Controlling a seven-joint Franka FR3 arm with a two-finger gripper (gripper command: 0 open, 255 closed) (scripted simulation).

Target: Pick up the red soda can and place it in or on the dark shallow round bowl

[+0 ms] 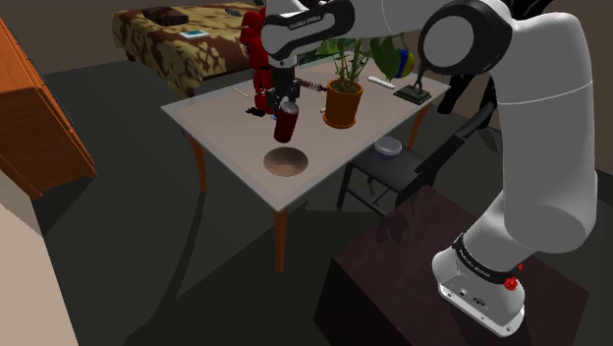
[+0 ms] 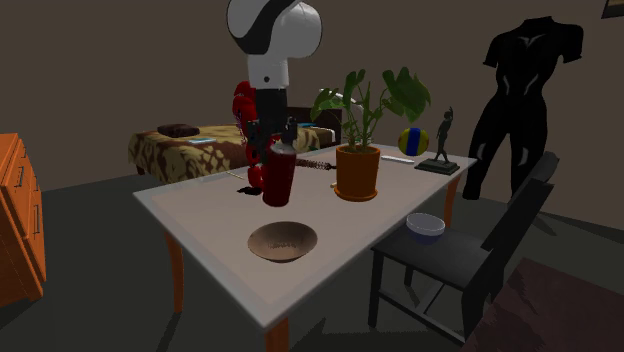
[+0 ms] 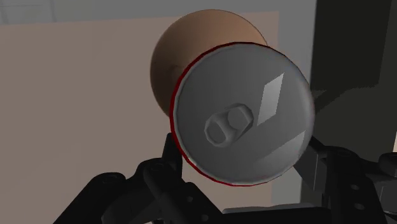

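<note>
My gripper (image 1: 285, 108) is shut on the red soda can (image 1: 286, 125), clasping it just below its grey top. The can (image 2: 278, 176) hangs upright over the white table (image 2: 200, 215), a little beyond the far rim of the shallow round brown bowl (image 2: 283, 242). That bowl (image 1: 286, 162) rests near the table's front edge. In the wrist view the can's grey lid with its pull tab (image 3: 242, 124) sits between the black fingers (image 3: 170, 153), and the bowl (image 3: 197, 51) peeks out from behind it.
A red robot figure (image 2: 245, 125) stands on the table just behind the can. A potted plant (image 2: 358, 170), a ball (image 2: 411, 140) and a statuette (image 2: 440, 150) are further along. A dark chair (image 2: 450, 260) carrying a small pale bowl (image 2: 425, 225) stands beside the table.
</note>
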